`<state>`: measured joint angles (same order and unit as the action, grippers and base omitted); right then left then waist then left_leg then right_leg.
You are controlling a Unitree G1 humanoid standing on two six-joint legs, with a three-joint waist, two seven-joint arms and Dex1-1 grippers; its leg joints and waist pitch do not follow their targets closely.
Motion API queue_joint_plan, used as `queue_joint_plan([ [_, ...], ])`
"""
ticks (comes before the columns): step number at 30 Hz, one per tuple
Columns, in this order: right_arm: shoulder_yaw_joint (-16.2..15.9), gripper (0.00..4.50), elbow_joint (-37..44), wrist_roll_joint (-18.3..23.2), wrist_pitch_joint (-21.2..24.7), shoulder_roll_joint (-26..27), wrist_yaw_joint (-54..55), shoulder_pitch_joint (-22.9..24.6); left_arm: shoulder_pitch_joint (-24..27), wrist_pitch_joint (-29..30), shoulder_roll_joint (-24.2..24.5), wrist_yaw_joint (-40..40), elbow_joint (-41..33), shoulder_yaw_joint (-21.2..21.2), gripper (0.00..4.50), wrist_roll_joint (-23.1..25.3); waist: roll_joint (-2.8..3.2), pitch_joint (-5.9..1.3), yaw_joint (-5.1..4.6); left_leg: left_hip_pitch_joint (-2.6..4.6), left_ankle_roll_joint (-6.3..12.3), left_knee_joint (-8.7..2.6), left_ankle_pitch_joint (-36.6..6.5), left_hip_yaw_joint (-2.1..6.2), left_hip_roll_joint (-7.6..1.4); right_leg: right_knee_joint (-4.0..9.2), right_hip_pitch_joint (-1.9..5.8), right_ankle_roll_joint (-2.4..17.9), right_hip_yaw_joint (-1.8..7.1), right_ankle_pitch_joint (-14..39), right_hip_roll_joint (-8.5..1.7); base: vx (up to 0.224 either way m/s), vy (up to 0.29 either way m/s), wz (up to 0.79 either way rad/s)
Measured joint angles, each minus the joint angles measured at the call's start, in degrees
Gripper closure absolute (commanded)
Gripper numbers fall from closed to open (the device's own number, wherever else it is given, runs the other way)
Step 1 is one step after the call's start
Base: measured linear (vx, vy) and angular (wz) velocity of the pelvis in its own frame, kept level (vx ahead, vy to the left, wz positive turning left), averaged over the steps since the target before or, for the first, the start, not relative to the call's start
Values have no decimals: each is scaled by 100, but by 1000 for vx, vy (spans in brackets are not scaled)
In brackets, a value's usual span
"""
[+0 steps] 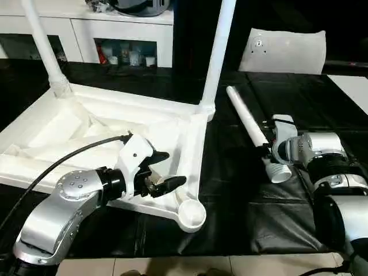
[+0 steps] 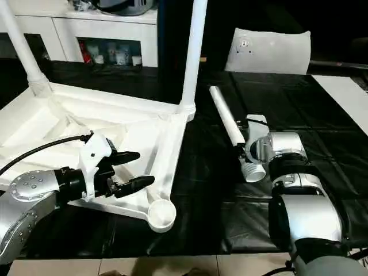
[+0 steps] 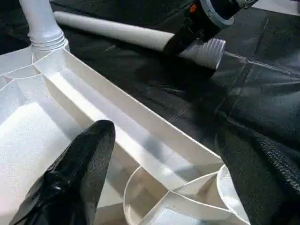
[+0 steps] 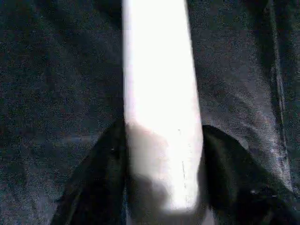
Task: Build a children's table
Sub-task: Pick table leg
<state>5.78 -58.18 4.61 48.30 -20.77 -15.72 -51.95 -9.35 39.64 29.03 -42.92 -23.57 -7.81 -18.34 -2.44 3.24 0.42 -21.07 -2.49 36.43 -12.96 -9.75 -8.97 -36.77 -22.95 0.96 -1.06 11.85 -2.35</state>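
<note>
The white tabletop lies upside down on the black sheet, ribbed underside up. Two white legs stand in its far sockets, one at the far left corner and one at the far right corner. My left gripper hovers open over the near right rim, just behind the empty round corner socket. To the right, a loose leg lies flat on the sheet. My right gripper straddles it near its wide ribbed end, with a black finger pressed to each side.
White glass-door cabinets stand behind the work. A flat white piece with a small mark leans at the back right. The black sheet ends close to me, where floor tiles show.
</note>
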Motion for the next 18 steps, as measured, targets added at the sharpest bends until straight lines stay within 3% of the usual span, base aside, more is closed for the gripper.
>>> queue_joint_plan([
  [8, 436, 261, -153, 229, -311, -120, 41, 46, 6, -66, -109, 112, 11, 9, 61, -6, -13, 2, 11, -3, -4, 0, 3, -6, -1, -1, -5, 2, 1, -1, -2, 0, 0, 0],
  [12, 760, 261, 28, 462, -747, -159, 34, 260, 5, -262, -215, 200, 126, 16, 61, 4, -10, 3, 46, -8, -4, 0, 3, -7, -3, -1, -10, 2, 0, -1, 0, 0, 0, 0],
  [18, 1475, 261, 1246, 994, -1803, -48, -110, 845, -26, -729, -474, 599, 427, 59, 61, 251, 0, 10, 106, -10, 2, -2, 6, -14, -7, -2, -18, 2, 4, -2, 1, 0, 0, 0],
])
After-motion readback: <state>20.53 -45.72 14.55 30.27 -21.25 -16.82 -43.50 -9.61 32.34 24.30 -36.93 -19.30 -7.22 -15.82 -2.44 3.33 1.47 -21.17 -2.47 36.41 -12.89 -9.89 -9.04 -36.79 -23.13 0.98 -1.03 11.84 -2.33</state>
